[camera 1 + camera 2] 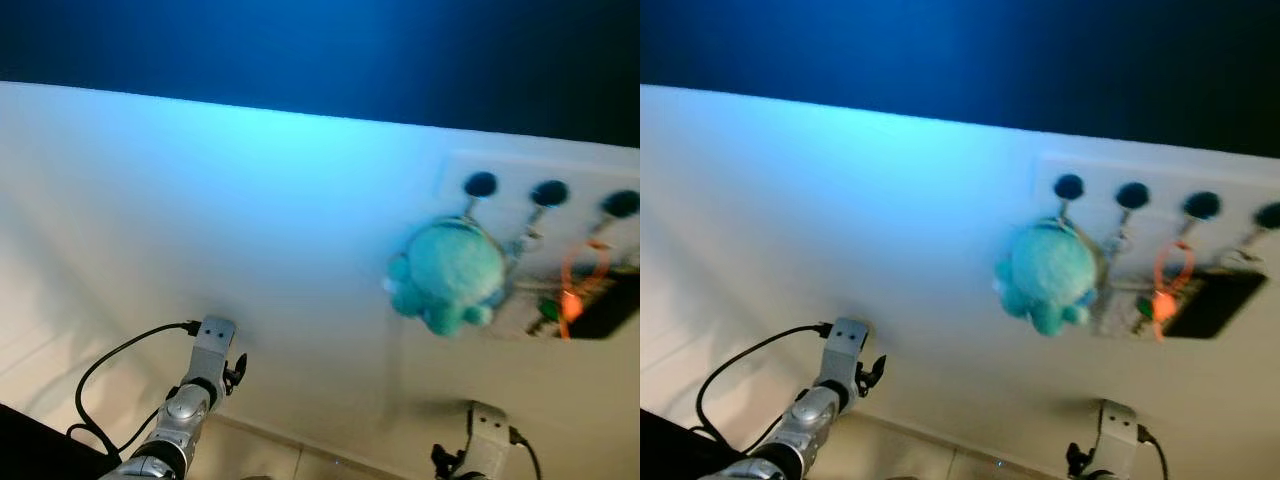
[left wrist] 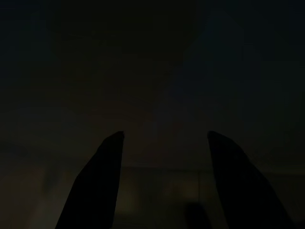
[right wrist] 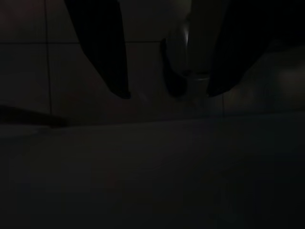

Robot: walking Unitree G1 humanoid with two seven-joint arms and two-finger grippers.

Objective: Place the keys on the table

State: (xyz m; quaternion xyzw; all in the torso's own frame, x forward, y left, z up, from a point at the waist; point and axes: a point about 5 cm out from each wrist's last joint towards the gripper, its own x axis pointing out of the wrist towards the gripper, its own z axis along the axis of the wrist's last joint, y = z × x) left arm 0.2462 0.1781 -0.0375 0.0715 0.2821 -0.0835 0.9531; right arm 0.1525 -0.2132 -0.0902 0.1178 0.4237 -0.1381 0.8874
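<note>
A white wall rack [image 1: 520, 170] carries a row of dark round pegs [image 1: 481, 184]. A fluffy teal plush keychain [image 1: 450, 272] hangs from the leftmost peg. To its right hang metal keys with an orange loop [image 1: 582, 285], a green tag [image 1: 548, 310] and a dark fob [image 1: 612, 315]. Both arms are low, well below the rack. My left gripper [image 2: 164, 136] shows two dark fingers spread apart with nothing between them. My right gripper [image 3: 167, 93] is also open and holds nothing. Both wrist views are very dark.
A pale wall [image 1: 200, 220] spans the view, lit bluish toward the top, with a dark band above it. Tiled floor [image 1: 260, 455] shows at the bottom edge. A black cable [image 1: 110, 365] loops off my left wrist [image 1: 210, 345]; my right wrist [image 1: 487, 430] sits at the lower right.
</note>
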